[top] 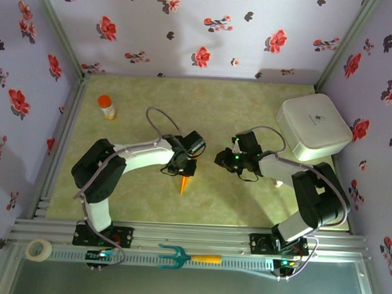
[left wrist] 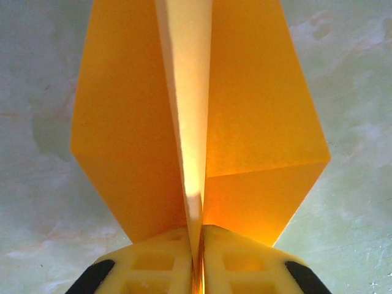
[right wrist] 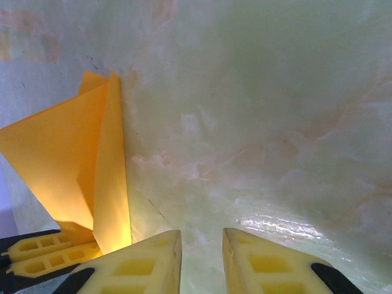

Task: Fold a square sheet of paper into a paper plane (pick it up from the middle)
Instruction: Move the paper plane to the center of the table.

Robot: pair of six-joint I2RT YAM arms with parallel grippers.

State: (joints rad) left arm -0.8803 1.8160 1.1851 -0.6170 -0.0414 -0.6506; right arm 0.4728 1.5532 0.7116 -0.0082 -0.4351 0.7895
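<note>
1. The left claw point(left wrist: 197, 245) is clenched on the paper plane point(left wrist: 257, 122), pinching its centre crease. The plane's long axis runs straight out from the fingers.
2. The right claw point(right wrist: 202, 245) is slightly parted and empty. It hovers low over the surface point(right wrist: 275, 122), with the plane just to its left.

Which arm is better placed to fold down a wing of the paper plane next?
Probably the right: the right gripper hangs empty beside the paper plane, while the left gripper is pinching its centre crease.
</note>
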